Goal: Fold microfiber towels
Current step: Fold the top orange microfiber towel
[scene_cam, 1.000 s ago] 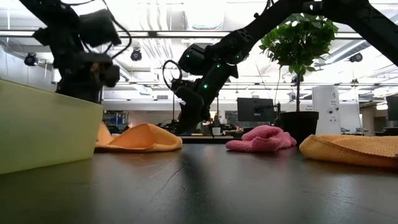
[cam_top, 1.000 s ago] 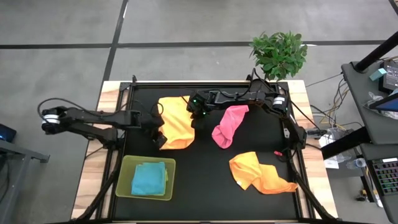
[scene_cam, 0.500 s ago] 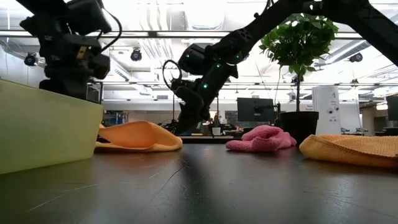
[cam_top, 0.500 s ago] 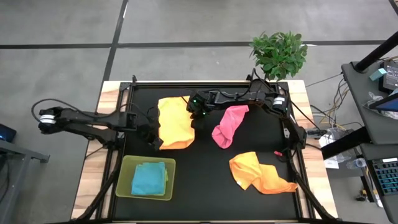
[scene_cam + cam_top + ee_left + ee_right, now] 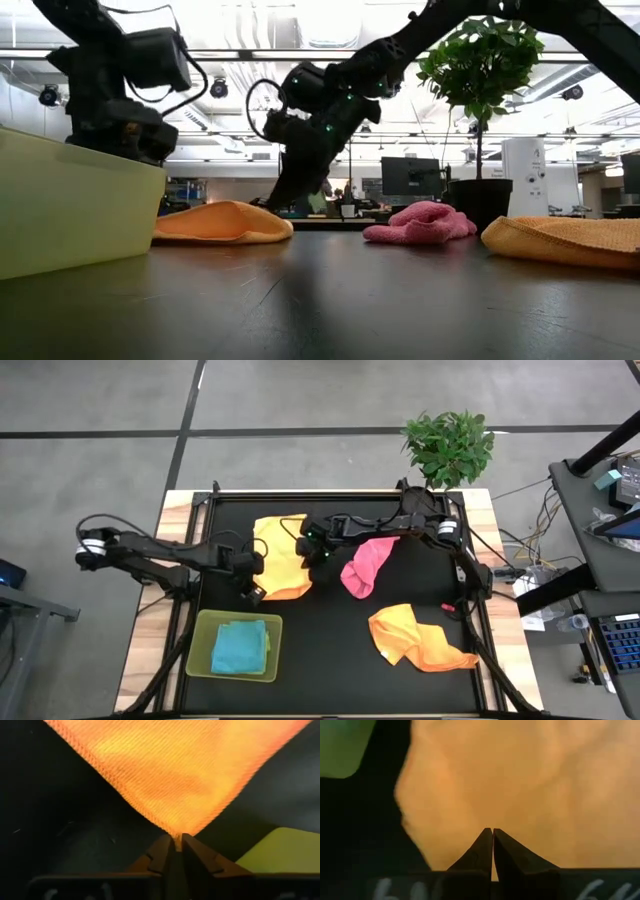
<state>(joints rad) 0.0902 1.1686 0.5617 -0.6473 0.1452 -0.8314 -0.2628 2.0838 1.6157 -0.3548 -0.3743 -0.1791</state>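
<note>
two grippers are working one yellow-orange towel: left gripper is pinching its near corner, right gripper pressed together above, likely for folding.

In the left wrist view the yellow towel runs off the picture's edge. Only its corner shows, and it seems pinched between the fingers of the left gripper, though their tips blur. The right wrist view is mostly filled by that same towel, soft and out of focus, only its left edge in view. In the low view the tray beside the yellow towel hides its own contents and one end of the towel.
</note>
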